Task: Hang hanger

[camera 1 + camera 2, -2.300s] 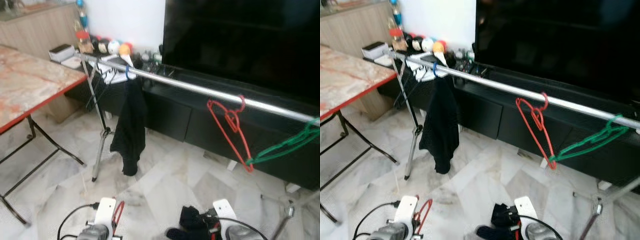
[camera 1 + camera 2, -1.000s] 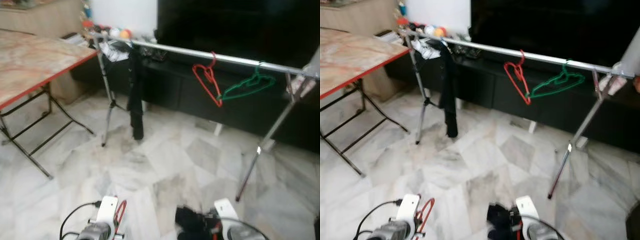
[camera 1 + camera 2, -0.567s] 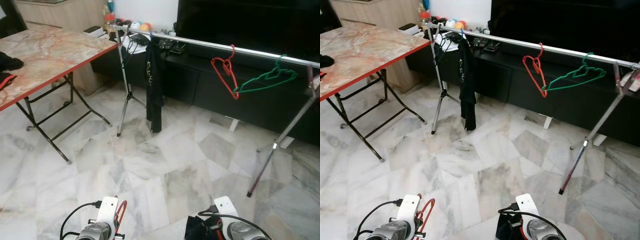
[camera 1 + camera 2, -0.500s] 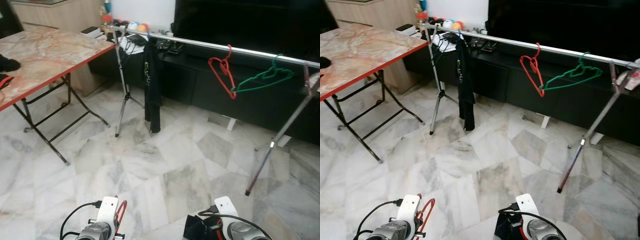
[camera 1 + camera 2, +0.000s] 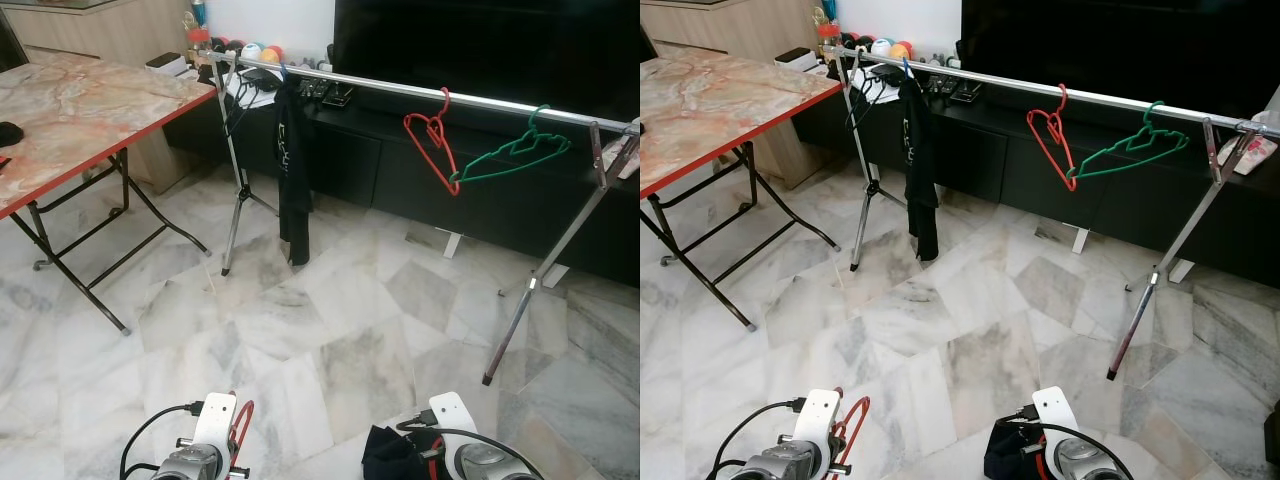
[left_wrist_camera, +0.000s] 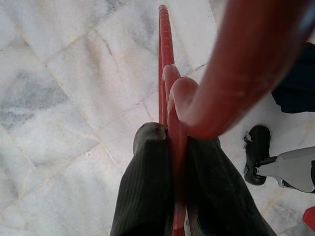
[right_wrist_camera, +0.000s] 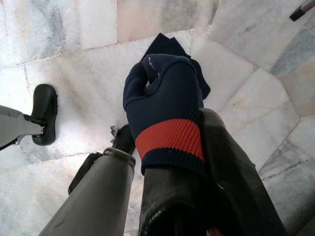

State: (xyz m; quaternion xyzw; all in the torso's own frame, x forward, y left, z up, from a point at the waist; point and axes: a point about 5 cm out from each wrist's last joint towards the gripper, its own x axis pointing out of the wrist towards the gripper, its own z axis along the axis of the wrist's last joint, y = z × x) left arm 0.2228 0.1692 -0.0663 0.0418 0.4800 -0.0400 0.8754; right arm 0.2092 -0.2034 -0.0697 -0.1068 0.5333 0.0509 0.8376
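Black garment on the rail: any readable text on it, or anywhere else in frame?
Black garment: pale lettering runs down it, too small and blurred to read.
Items on the TV console: no legible labels.
Dark sock with red band in the right pincer: no text.
Red hanger in the left pincer: no text.

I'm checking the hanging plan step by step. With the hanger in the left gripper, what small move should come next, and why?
Probably step forward toward the rail. The left gripper is shut on a red hanger well above the floor, and the rail stands well ahead across the tiles. There is bare rail between the black garment and the hung red hanger.
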